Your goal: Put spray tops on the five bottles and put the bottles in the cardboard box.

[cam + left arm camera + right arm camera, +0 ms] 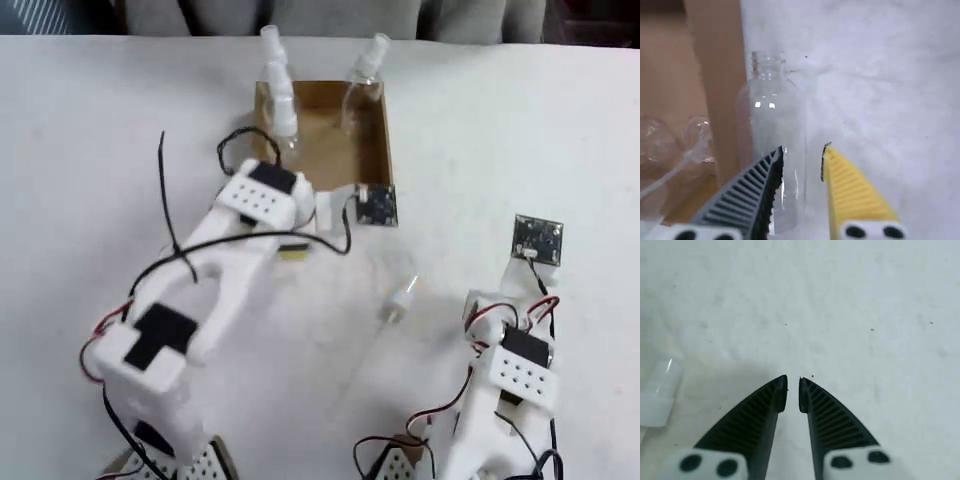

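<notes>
High view: capped bottles (281,95) stand in the box (376,140), and a loose top (399,298) lies between the arms.

Left wrist view: the left pincer (802,152) is half open and empty. An uncapped bottle (771,115) lies on its side just beyond its tips.

Right wrist view: the right pincer (792,390) is nearly closed on nothing, with the top off to its side.

Capping looks next: grip the bottle, fetch the top.

This looks like a robotics lab or hobby workbench. A white-covered table (560,120) carries a left arm (230,250) and a right arm (510,385) of white plastic, with loose wiring (165,200) and a bare camera board (537,238). Grey chair backs (330,15) stand behind.
</notes>
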